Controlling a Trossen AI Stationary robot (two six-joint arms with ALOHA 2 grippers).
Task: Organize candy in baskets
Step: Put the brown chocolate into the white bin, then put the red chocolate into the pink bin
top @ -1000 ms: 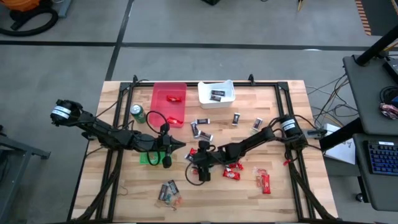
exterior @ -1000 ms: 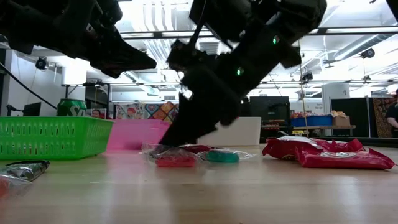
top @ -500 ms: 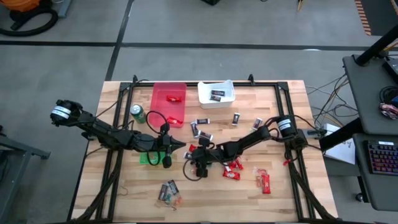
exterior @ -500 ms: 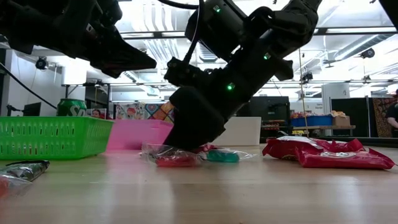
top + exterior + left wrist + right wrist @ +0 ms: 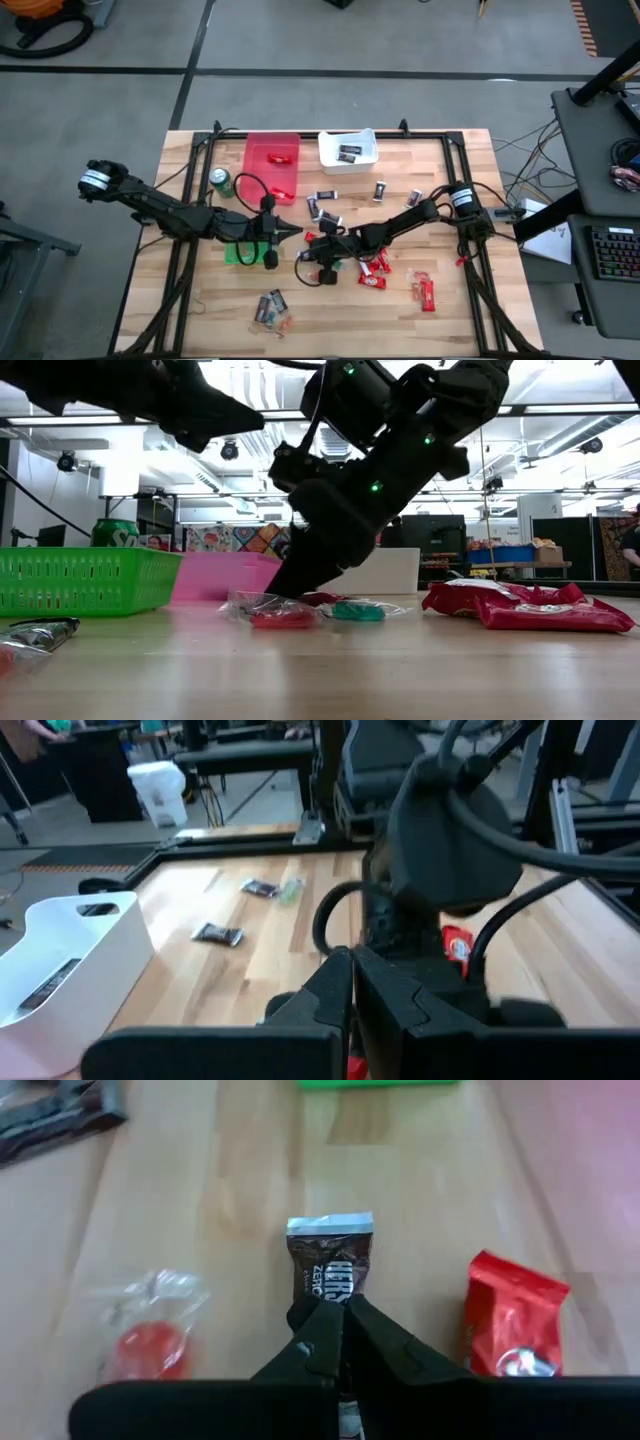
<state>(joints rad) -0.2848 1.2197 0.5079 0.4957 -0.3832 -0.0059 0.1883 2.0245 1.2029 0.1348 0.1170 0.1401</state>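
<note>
**Right gripper closes over a dark mini bar**

The left gripper (image 5: 290,231), fingers pressed together and empty, hovers beside the green square plastic basket (image 5: 238,254). Mid-table, the right gripper (image 5: 335,1320) is shut and empty over a dark-wrapped silver-ended mini bar (image 5: 329,1265), apparently for lifting toward a basket.

The right tool (image 5: 340,1315) is now standing with its fingers pressed together on the end of a dark mini bar (image 5: 331,1265) lying on the table (image 5: 420,1200); one second ago they were standing wide apart. In the low view its tip (image 5: 290,582) is sitting closer to the clear-wrapped red sweet (image 5: 281,617) than before. The left tool (image 5: 290,232) is also drifting slightly toward the right arm, and in the low view it is appearing higher than earlier.
</note>
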